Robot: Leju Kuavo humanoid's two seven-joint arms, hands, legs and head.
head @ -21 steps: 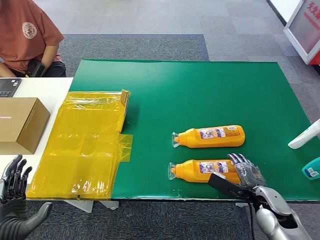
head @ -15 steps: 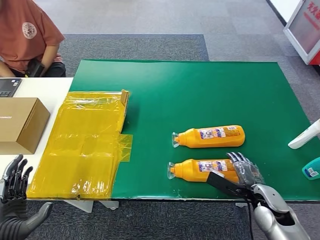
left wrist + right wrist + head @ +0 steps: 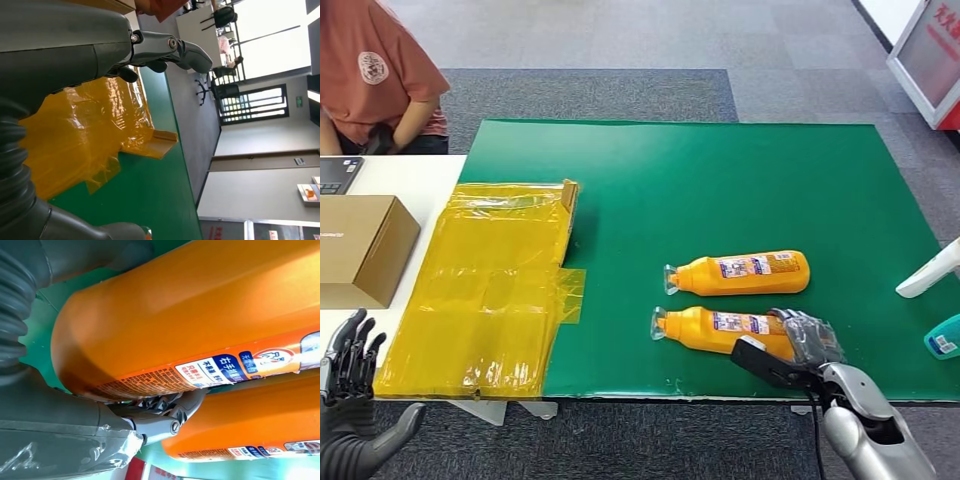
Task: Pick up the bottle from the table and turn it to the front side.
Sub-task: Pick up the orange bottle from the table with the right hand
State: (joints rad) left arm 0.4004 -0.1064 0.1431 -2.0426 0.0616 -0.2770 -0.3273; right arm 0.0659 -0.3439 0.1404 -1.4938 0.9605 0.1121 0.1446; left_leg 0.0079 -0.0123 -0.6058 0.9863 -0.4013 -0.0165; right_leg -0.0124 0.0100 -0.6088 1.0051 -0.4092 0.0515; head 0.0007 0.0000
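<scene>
Green mat (image 3: 712, 190) covers table. Yellow plastic sheet (image 3: 493, 290) at mat's left edge. Near bottle (image 3: 712, 329) lies tilted by mat's front edge; right hand (image 3: 810, 345) grips its base. Left hand (image 3: 350, 400) off mat, fingers spread, empty.

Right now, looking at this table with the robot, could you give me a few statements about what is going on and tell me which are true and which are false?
1. Two orange bottles lie on the green mat. True: the near bottle and the far bottle both lie on their sides on the green mat.
2. The right hand is at the far bottle. False: it is at the base end of the near bottle.
3. The left hand holds a bottle. False: it holds nothing, fingers apart.
4. A yellow plastic sheet lies left of the bottles. True.
5. The cardboard box sits on the green mat. False: it sits on the white table.
</scene>
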